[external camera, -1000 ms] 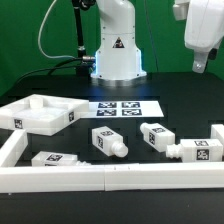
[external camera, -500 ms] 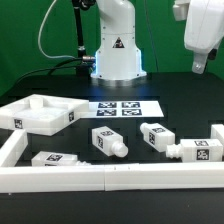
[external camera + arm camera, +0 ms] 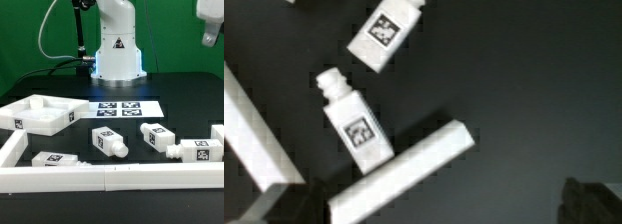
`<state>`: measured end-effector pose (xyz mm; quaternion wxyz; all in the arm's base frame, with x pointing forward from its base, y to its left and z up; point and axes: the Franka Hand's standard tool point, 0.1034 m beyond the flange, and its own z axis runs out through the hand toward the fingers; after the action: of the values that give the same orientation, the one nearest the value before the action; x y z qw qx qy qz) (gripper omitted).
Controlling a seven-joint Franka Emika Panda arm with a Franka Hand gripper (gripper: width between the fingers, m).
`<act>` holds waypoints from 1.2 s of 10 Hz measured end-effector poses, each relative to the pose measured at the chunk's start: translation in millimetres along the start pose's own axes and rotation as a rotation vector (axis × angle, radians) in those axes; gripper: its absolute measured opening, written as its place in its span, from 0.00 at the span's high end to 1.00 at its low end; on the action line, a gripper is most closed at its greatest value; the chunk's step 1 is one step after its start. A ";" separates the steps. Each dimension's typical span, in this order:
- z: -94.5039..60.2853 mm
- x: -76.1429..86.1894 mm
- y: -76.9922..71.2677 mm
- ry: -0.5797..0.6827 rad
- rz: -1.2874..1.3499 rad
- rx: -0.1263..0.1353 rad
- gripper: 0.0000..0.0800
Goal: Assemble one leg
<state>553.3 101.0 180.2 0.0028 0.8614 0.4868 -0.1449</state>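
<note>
White tagged legs lie loose on the black table (image 3: pixel 185 100), all well below and apart from the gripper (image 3: pixel 211 30). The exterior view shows four. One leg (image 3: pixel 50 158) lies at that view's left, just behind the front fence. A second leg (image 3: pixel 108 142) is near the middle and a third leg (image 3: pixel 155 136) lies near it toward the right. A fourth leg (image 3: pixel 197 150) is close against the third, though I cannot tell whether they touch.

Behind the left one rests the square white top (image 3: pixel 40 112), which has a raised rim. The white fence (image 3: pixel 110 180) runs along the front and turns back at both ends. The marker board (image 3: pixel 125 107) lies flat on the table in front of the arm's base (image 3: pixel 118 55).

The gripper hangs high in the exterior view's upper right corner, cut off by the frame. In the wrist view its dark fingertips (image 3: pixel 274 205) stand spread wide with nothing held between them. Far beneath them are two of the legs and two white bars (image 3: pixel 402 170).
</note>
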 end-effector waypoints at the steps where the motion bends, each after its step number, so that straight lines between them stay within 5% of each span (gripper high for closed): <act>1: 15.3 -16.5 3.3 -0.007 0.009 0.015 0.19; 3: 34.4 -36.7 17.4 0.008 0.009 0.027 0.19; 7: 35.3 -35.1 17.0 0.007 0.012 0.029 0.19; 8: 50.4 -37.9 26.0 0.045 0.066 0.037 0.19; 9: 73.3 -39.1 37.8 0.081 0.123 0.021 0.19; 11: 101.3 -32.6 47.9 0.173 0.134 -0.057 0.19; 12: 105.0 -35.3 47.5 0.174 0.137 -0.057 0.19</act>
<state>550.2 31.1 82.1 -0.0049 0.9015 0.4292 -0.0551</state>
